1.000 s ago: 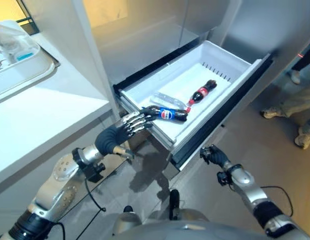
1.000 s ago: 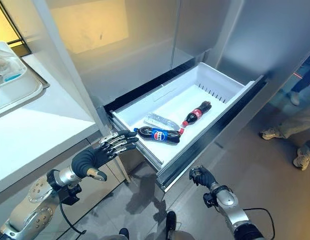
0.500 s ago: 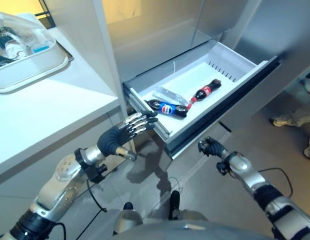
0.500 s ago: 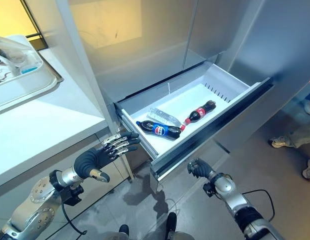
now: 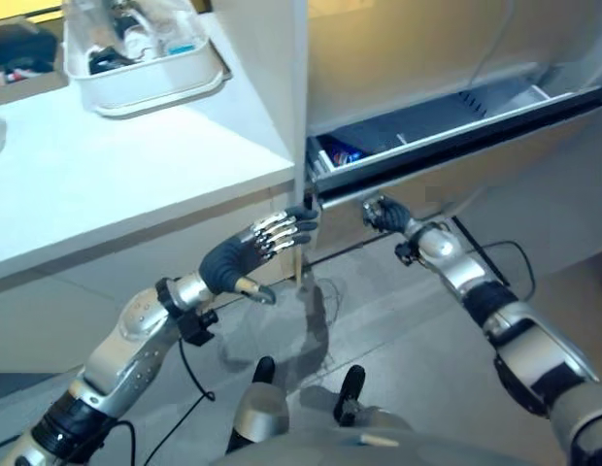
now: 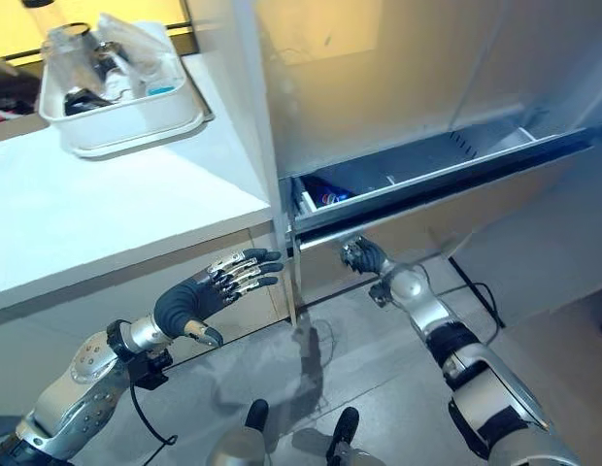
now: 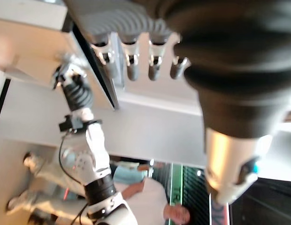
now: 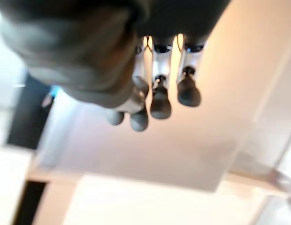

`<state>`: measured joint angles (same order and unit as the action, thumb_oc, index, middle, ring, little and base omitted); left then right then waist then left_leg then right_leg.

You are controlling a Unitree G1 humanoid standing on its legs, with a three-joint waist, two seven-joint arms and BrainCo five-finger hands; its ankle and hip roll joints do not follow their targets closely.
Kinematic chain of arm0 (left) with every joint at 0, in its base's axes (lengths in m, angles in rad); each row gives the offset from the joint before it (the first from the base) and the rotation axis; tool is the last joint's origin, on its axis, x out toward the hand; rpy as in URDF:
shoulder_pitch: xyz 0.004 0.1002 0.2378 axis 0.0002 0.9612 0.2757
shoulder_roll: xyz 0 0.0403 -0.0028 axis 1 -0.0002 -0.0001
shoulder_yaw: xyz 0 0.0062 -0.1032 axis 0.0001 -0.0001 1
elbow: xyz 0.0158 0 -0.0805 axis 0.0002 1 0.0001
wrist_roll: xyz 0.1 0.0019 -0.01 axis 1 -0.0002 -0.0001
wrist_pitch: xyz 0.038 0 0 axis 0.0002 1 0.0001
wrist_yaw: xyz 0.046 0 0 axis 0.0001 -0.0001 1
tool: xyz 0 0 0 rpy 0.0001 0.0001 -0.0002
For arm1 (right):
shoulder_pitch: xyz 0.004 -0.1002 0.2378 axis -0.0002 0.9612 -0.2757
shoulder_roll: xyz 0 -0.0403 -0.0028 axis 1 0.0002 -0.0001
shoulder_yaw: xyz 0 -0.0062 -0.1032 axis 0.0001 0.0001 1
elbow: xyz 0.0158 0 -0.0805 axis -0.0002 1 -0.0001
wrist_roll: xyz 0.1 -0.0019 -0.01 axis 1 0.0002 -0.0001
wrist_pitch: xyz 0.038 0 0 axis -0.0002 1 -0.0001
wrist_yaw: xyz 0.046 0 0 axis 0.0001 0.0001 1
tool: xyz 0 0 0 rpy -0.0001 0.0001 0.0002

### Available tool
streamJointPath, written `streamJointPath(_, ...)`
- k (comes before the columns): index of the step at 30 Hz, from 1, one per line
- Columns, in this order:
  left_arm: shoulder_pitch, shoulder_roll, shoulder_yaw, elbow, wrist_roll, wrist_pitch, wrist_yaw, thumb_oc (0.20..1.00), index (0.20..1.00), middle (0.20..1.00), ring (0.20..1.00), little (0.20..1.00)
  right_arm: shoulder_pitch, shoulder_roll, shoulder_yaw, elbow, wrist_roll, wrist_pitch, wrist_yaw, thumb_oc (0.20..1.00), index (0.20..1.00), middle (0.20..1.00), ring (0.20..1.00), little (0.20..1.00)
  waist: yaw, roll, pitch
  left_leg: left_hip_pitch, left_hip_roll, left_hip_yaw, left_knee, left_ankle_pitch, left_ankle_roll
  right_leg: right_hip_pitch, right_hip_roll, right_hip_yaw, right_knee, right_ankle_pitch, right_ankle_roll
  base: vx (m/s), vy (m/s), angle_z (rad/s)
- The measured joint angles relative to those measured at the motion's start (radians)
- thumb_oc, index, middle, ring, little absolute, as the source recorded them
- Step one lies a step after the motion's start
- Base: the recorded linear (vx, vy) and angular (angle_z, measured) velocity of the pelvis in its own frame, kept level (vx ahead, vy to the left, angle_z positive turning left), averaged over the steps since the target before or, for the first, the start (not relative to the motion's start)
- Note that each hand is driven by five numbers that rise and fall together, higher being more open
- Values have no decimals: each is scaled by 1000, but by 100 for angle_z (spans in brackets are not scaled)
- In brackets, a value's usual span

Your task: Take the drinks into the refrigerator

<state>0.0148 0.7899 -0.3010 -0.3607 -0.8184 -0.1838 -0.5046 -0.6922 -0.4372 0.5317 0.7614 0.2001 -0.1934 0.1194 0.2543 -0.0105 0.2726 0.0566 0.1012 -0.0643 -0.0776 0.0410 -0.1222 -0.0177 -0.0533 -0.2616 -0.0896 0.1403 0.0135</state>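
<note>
- Now you can glimpse a drink bottle (image 5: 346,153) inside the refrigerator drawer (image 5: 456,136), which stands slightly ajar.
- Your right hand (image 5: 384,214) sits curled against the drawer front, holding nothing.
- Your left hand (image 5: 257,250) hovers with fingers straight, just left of the drawer.
- Far left, a white tray (image 6: 126,121) rests on the surface (image 6: 78,209).

Warm yellow glow on the refrigerator (image 6: 379,68); wrist views blurred and soft.
</note>
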Motion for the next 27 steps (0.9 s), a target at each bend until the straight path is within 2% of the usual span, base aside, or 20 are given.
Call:
streamJointPath(5,-15,1,-1,0,0,0,4,1000,1000,1000,1000,1000,17,13,-7,-5,8,0,2,200,200,200,200,200,7,-8,21,1,-17,-16,-1,5,10,2,-19,-11,13,-9,13,-20,31,9)
streamJointPath(10,-15,4,3,-1,1,-1,10,1000,1000,1000,1000,1000,157,14,-67,-81,53,-5,1,200,200,200,200,200,4,-16,34,3,-27,-4,-2,-1,21,-4,-31,-5,24,-13,17,-8,29,-3)
streamJointPath(15,2,2,22,0,3,-7,27,1000,1000,1000,1000,1000,297,16,-148,-165,90,-18,0,219,219,219,219,219,-36,-23,39,20,-32,19,-8,-6,28,-6,-32,20,32,-15,21,-2,28,-13)
streamJointPath(16,6,1,25,0,3,-8,29,1000,1000,1000,1000,1000,306,16,-149,-166,93,-19,-1,448,448,448,448,448,-47,-25,39,24,-32,25,-8,-7,28,-6,-32,25,33,-15,21,-5,24,-20)
streamJointPath(17,6,0,28,0,7,-9,32,1000,1000,1000,1000,1000,311,15,-150,-166,97,-20,-2,896,896,896,896,896,-49,-27,41,26,-32,31,-9,-7,28,-6,-33,31,33,-15,21,-6,20,-22)
streamJointPath(18,2,-4,32,0,20,-10,34,1000,1000,1000,1000,1000,338,17,-175,-179,97,-24,-5,1000,1000,1000,1000,1000,-68,-32,43,32,-31,40,-9,-8,28,-8,-28,42,33,-14,22,-6,20,-18)
streamJointPath(27,48,-29,74,-1,43,-32,46,1000,1000,1000,1000,1000,552,12,-263,-269,100,-43,-2,1000,1000,1000,1000,1000,-117,-34,44,48,-20,79,-10,-17,22,-11,-15,75,32,-12,18,-2,10,-13)
